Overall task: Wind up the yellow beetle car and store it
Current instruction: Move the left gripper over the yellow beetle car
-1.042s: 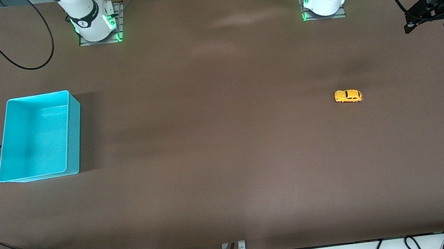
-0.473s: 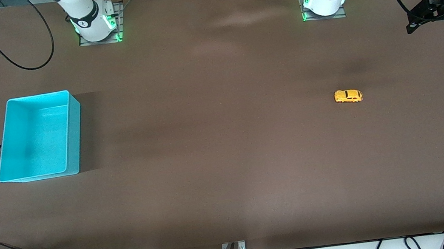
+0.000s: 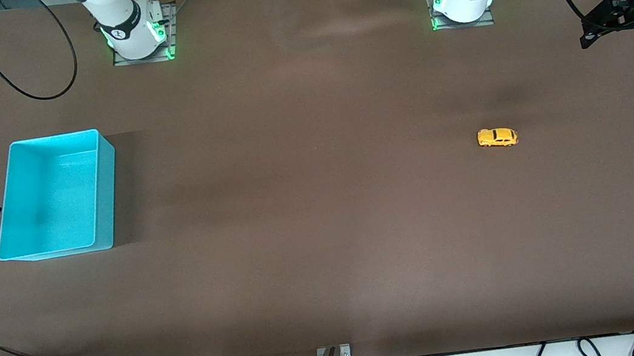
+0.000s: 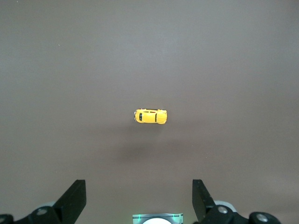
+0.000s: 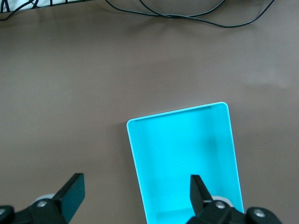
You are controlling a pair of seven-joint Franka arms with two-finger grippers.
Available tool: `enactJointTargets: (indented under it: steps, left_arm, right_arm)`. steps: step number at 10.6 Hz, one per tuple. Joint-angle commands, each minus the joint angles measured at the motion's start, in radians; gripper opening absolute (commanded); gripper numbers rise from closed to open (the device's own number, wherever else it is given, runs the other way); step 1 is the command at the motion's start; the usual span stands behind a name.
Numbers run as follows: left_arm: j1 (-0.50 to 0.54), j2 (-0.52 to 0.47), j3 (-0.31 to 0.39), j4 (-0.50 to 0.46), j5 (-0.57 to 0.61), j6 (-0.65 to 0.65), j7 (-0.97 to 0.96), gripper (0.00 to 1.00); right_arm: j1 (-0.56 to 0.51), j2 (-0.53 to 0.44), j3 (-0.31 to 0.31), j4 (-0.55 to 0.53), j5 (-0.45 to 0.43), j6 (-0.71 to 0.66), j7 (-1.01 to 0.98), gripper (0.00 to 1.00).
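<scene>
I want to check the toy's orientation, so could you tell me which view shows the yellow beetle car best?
The left wrist view: the yellow beetle car sits centred and unobstructed there. The front view shows it small. The right wrist view misses it.

left gripper (image 4: 138, 205) raised, right gripper (image 5: 135, 200) raised, fingers apart

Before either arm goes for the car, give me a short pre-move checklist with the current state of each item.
1. yellow beetle car on its wheels, free on the table: ok.
2. left gripper open, empty, up over the table at the left arm's end: ok.
3. right gripper open, empty, beside the turquoise bin: ok.
4. Bin upright, nothing in it: ok.
5. Nothing lies between car and bin: ok.
6. Car wound up: cannot tell.
</scene>
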Motion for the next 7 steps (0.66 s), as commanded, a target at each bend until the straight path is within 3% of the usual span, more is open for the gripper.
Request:
enactJointTargets:
  steps: [1,7]
  left_arm:
    - [0.004,0.033,-0.007,0.038,0.024,-0.028,-0.001,1.00]
    - [0.040,0.111,-0.007,-0.017,0.025,0.043,-0.004,1.00]
  right_arm:
    - [-0.005,0.000,0.002,0.007,0.020,-0.001,0.008,1.00]
    - [-0.004,0.000,0.002,0.007,0.020,0.013,0.011,1.00]
